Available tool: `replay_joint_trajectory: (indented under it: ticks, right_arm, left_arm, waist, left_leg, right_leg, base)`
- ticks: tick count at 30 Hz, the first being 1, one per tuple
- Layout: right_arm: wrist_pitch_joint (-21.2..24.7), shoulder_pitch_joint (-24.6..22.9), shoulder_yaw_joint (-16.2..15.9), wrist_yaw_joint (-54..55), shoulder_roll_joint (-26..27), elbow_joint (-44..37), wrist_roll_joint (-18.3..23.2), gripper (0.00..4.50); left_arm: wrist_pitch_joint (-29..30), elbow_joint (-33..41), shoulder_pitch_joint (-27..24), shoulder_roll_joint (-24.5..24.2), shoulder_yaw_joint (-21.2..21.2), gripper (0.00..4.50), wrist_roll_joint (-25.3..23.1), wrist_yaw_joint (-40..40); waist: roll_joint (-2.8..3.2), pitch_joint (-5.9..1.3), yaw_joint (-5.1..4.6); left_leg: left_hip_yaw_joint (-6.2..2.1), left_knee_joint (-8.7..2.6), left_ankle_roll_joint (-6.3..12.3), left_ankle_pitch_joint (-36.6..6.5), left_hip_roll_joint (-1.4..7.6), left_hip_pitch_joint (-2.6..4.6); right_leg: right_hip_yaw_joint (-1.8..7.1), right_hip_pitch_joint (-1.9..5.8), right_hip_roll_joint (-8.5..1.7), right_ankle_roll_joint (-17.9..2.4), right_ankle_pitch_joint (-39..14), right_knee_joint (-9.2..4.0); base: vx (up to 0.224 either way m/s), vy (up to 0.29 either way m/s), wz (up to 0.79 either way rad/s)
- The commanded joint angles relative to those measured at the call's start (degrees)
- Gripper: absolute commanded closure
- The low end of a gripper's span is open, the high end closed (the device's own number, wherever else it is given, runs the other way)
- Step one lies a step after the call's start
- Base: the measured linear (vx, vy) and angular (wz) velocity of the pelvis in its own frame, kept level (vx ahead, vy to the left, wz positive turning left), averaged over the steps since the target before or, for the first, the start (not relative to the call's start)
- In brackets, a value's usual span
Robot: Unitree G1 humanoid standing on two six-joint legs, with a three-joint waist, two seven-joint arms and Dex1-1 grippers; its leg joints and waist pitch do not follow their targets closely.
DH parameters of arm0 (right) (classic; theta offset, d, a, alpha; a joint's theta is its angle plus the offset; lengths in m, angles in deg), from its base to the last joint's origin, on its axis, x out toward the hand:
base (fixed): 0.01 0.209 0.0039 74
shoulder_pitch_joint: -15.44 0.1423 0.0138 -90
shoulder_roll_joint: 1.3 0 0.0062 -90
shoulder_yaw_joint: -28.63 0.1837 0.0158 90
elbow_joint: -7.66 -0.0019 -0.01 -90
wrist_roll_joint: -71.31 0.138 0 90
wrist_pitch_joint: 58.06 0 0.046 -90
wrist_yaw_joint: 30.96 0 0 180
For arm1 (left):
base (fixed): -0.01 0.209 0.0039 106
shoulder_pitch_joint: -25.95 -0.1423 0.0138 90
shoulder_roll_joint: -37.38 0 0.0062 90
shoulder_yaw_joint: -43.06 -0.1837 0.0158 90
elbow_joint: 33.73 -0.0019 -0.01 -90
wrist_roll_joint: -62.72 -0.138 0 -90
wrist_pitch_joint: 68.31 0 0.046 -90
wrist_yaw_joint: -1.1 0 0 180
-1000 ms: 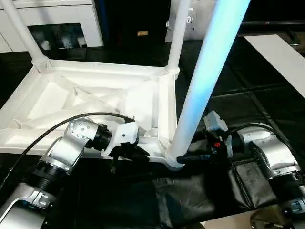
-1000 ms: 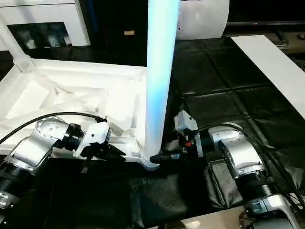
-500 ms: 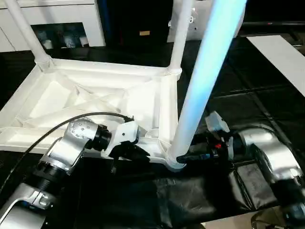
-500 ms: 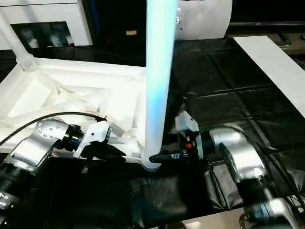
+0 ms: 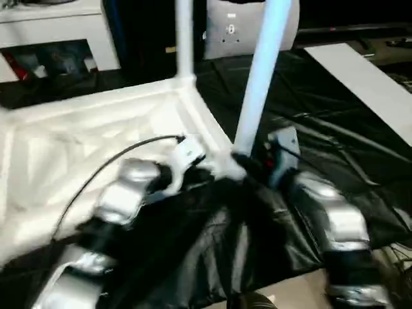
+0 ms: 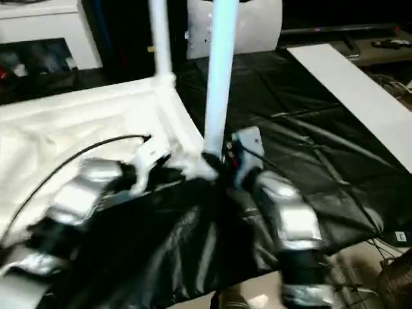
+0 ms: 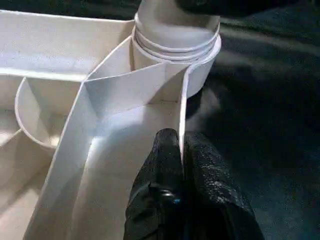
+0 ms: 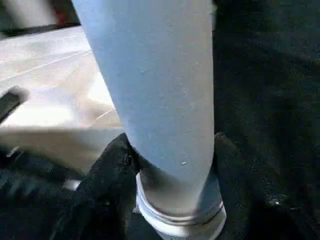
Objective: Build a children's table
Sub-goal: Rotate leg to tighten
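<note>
Right wrist view: leg (image 8: 160, 100) between hand (image 8: 170, 165) fingers.

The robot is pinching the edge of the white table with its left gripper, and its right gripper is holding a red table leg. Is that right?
Not quite: the leg is white, not red, as the right wrist view shows. The rest holds: the right gripper has its fingers on either side of that leg near its base, and the left gripper is pinched on the thin rim of the table top.
</note>
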Motion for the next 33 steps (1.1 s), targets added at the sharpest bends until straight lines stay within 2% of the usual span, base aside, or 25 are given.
replay_joint_trajectory:
  ticks: [1,3,5,6,7,8,10,11,12,13,15,16,18,19,20,21,24,26,27,30,32,33]
  right_arm:
    - [2.76,0.38,-9.45,-0.18,7.25,3.76,1.49,2.51]
    - [1.01,1.48,-7.89,3.71,9.69,5.89,0.97,1.82]
    - [-0.66,1.84,-6.63,6.15,10.83,5.49,0.36,1.82]
    - [-1.08,1.71,-6.59,6.4,10.83,4.99,-0.22,1.61]
    - [-1.08,1.71,-6.59,6.4,10.83,4.99,-0.22,1.61]
    - [-1.89,0.75,-6.88,4.75,9.3,3.72,-0.43,1.37]
    - [-2.89,-0.09,-7.02,2.93,7.87,2.66,-0.24,1.29]
    - [-4.75,-1.57,-7.27,-1.16,4.47,0.93,0.14,1.2]
    - [-5.03,-1.78,-7.3,-1.83,3.93,0.69,0.22,1.06]
    - [-5.88,-2.4,-7.42,-3.88,2.29,-0.01,0.45,0.86]
    - [-7.41,-3.28,-7.17,-7.82,-0.88,-0.78,1.07,0.73]
    - [-8.09,-3.49,-6.9,-9.47,-2.3,-0.91,1.26,0.73]
    - [-9.63,-3.63,-6.23,-13.76,-5.81,-0.9,1.76,0.49]
    - [-9.63,-3.63,-6.23,-13.76,-5.81,-0.9,1.76,0.43]
    - [-11.44,-3.36,-5.59,-20.11,-10.23,-0.39,2.72,0.38]
    - [-11.8,-3.23,-5.43,-22.1,-11.56,-0.22,3.18,0.28]
    - [-13.45,-2.9,-5.62,-28.15,-15.35,0.28,4.45,0.0]
    - [-14.99,-2.79,-6.23,-32.17,-17.72,0.7,5.04,0.0]
    - [-17.61,-2.61,-7.55,-38.94,-21.25,1.34,5.59,0.0]
    - [-18.67,-1.92,-8.49,-44.78,-23.57,2.28,6.81,0.0]
    - [-18.49,-1.52,-8.79,-46.57,-24.18,2.75,7.42,0.28]
    - [-17.96,-0.63,-9.51,-50.15,-25.31,3.84,8.54,0.28]
  left_arm:
    - [-0.1,-1.06,1.89,7.3,-1.71,4.5,1.57,-6.76]
    - [0.61,-1.2,2.2,9.23,-1.51,4.5,0.56,-9.53]
    - [0.86,-0.39,1.84,9.38,-2.66,4.5,-0.31,-9.44]
    - [0.75,-0.22,1.7,9.22,-2.83,4.5,-0.59,-9.39]
    - [0.75,-0.22,1.7,9.22,-2.83,4.5,-0.59,-9.39]
    - [0.09,0.19,1.23,7.92,-3.02,4.5,-0.63,-8.06]
    - [-0.46,0.51,0.85,6.78,-3.13,4.5,-0.7,-6.99]
    - [-2.08,1.31,-0.11,4.31,-3.52,4.5,-0.85,-4.15]
    - [-2.35,1.43,-0.26,3.93,-3.58,4.5,-0.86,-3.72]
    - [-3.17,1.8,-0.71,2.78,-3.77,4.5,-0.86,-2.37]
    - [-4.24,2.65,-1.77,0.39,-4.21,4.5,-0.77,0.72]
    - [-6.02,2.84,-2.2,-0.78,-4.57,4.5,-0.79,2.45]
    - [-8.49,3.7,-3.28,-3.14,-4.91,4.5,0.56,7.15]
    - [-8.49,3.7,-3.28,-3.14,-4.91,4.5,0.56,7.15]
    - [-12.48,3.33,-3.82,-6.27,-5.78,4.5,1.14,12.11]
    - [-13.69,3.08,-3.9,-7.22,-6.1,4.5,1.25,13.55]
    - [-15.7,2.65,-3.89,-9.05,-6.14,4.5,2.6,17.47]
    - [-16.56,2.46,-3.69,-10.06,-6.16,4.5,3.55,19.89]
    - [-18.28,2.09,-3.16,-12.25,-6.96,4.5,4.25,24.39]
    - [-20.69,1.34,-2.61,-14.35,-8.0,4.5,4.44,28.53]
    - [-21.56,0.98,-2.43,-14.97,-8.31,4.5,4.51,29.8]
    - [-23.32,0.29,-2.04,-16.12,-8.86,4.5,4.65,32.27]
  waist:
    - [-0.33,-2.27,-0.03]
    - [-0.3,-2.39,-0.07]
    - [-0.28,-2.67,-0.05]
    - [-0.22,-2.82,0.04]
    - [-0.26,-2.88,0.07]
    - [-0.26,-3.03,0.18]
    - [-0.29,-3.26,0.54]
    - [-0.31,-3.22,0.63]
    - [-0.38,-3.46,0.94]
    - [-0.33,-3.35,0.86]
    - [-0.43,-3.45,0.97]
    - [-0.26,-3.48,0.85]
    - [-0.37,-3.74,0.8]
    - [-0.32,-3.67,0.84]
    - [-0.29,-3.63,0.8]
    - [-0.41,-3.75,0.96]
    - [-0.23,-3.71,1.44]
    - [-0.23,-3.75,1.73]
    - [-0.32,-3.79,1.97]
    - [-0.29,-3.72,2.32]
    - [-0.23,-3.72,2.51]
    - [-0.34,-3.69,2.57]
  left_leg:
    - [-2.31,-5.25,-0.76,-14.29,4.12,0.79]
    - [-2.22,-5.17,-0.24,-13.67,4.05,0.76]
    - [-2.07,-5.09,0.47,-12.37,4.07,0.69]
    - [-1.99,-5.05,0.96,-10.57,4.1,0.64]
    - [-1.91,-5.01,1.33,-9.72,4.02,0.59]
    - [-1.75,-4.84,1.99,-8.66,4.0,0.66]
    - [-1.59,-4.55,3.51,-5.7,3.95,0.44]
    - [-1.54,-4.53,3.86,-5.23,3.97,0.41]
    - [-1.58,-4.33,4.6,-4.4,3.93,0.3]
    - [-1.44,-4.3,5.14,-4.11,3.93,0.24]
    - [-1.56,-4.21,5.62,-4.26,3.93,0.12]
    - [-1.5,-4.16,5.89,-4.03,4.02,0.14]
    - [-1.33,-3.91,6.24,-3.24,3.98,0.23]
    - [-1.32,-3.92,6.46,-3.09,4.04,0.26]
    - [-1.26,-3.94,6.71,-2.65,4.09,0.32]
    - [-1.3,-3.84,7.14,-2.81,4.05,0.33]
    - [-1.1,-3.67,7.78,-2.84,4.22,0.66]
    - [-1.1,-3.67,8.1,-2.15,4.43,0.71]
    - [-1.15,-3.56,8.36,-2.21,4.4,0.77]
    - [-0.99,-3.44,8.97,-1.75,4.6,0.75]
    - [-1.06,-3.39,8.97,-2.35,4.67,0.52]
    - [-1.03,-3.36,8.62,-3.23,4.7,0.58]
  right_leg:
    - [3.41,1.1,-5.55,-9.64,-22.45,-5.82]
    - [3.5,1.22,-5.58,-9.71,-20.43,-5.84]
    - [3.57,1.37,-5.52,-10.09,-17.47,-5.62]
    - [3.52,1.56,-5.42,-10.43,-14.33,-5.35]
    - [3.46,1.67,-5.31,-10.56,-12.73,-5.24]
    - [3.48,1.77,-5.3,-10.96,-10.31,-5.05]
    - [3.4,2.18,-5.27,-11.57,-5.38,-4.58]
    - [3.39,2.16,-5.28,-11.77,-4.51,-4.52]
    - [3.27,2.59,-5.28,-11.73,-2.85,-4.32]
    - [3.28,2.41,-5.24,-12.33,-1.54,-4.23]
    - [3.17,2.8,-5.33,-12.48,-1.57,-4.12]
    - [3.2,2.7,-5.32,-13.13,-0.61,-4.04]
    - [3.17,2.83,-5.14,-14.02,1.26,-3.7]
    - [3.17,2.74,-5.13,-14.35,1.81,-3.7]
    - [3.11,2.65,-4.99,-14.84,2.55,-3.56]
    - [3.08,2.92,-5.05,-14.72,2.46,-3.53]
    - [3.01,2.56,-4.98,-15.6,2.99,-3.34]
    - [2.98,2.56,-5.03,-16.08,3.64,-3.12]
    - [2.83,2.58,-5.02,-16.3,3.44,-3.04]
    - [2.84,2.33,-4.98,-16.87,4.34,-2.78]
    - [2.7,2.44,-5.15,-17.06,2.91,-2.77]
    - [2.68,2.33,-5.18,-17.14,1.61,-2.88]
  base:
    - [0.0,0.0,0.0]
    - [0.0,0.0,0.0]
    - [0.0,0.0,0.0]
    - [0.0,0.0,0.0]
    - [0.0,0.0,0.0]
    - [0.0,0.0,0.0]
    - [0.0,0.0,0.0]
    - [0.0,0.0,0.0]
    - [0.0,0.0,0.0]
    - [0.0,0.0,0.0]
    - [0.0,0.0,0.0]
    - [0.0,0.0,0.0]
    - [0.0,0.0,0.0]
    - [0.0,0.0,0.0]
    - [0.0,0.0,0.0]
    - [0.0,0.0,0.0]
    - [0.0,0.0,0.0]
    - [0.0,0.0,0.0]
    - [0.0,0.0,0.0]
    - [0.0,0.0,0.0]
    - [0.0,0.0,0.0]
    - [0.0,0.0,0.0]
